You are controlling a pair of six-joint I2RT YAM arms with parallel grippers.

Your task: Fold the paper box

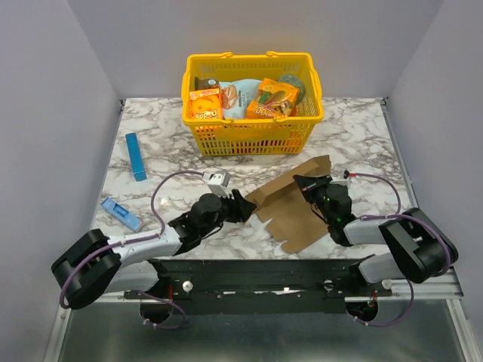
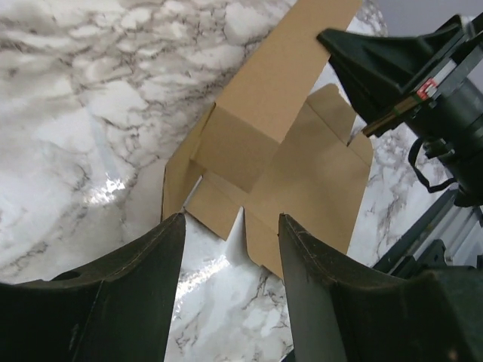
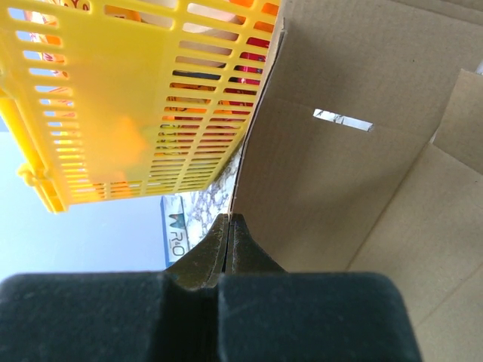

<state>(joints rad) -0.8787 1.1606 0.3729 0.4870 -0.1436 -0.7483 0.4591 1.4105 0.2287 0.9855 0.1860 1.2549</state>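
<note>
Two tools work the paper box (image 1: 290,215), lying part-flat on the bench (image 1: 362,143): left tool (image 1: 247,205), jaws apart, sits just off its left flaps; right tool (image 1: 300,182), jaws together, seems to pinch the raised panel's edge, a thin hold likely to slip or crease if the left shoves.

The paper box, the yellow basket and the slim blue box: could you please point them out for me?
paper box (image 1: 293,219): top external view, flat middle panel.
yellow basket (image 1: 253,136): top external view, slotted front wall.
slim blue box (image 1: 136,156): top external view, middle of its top face.
</note>
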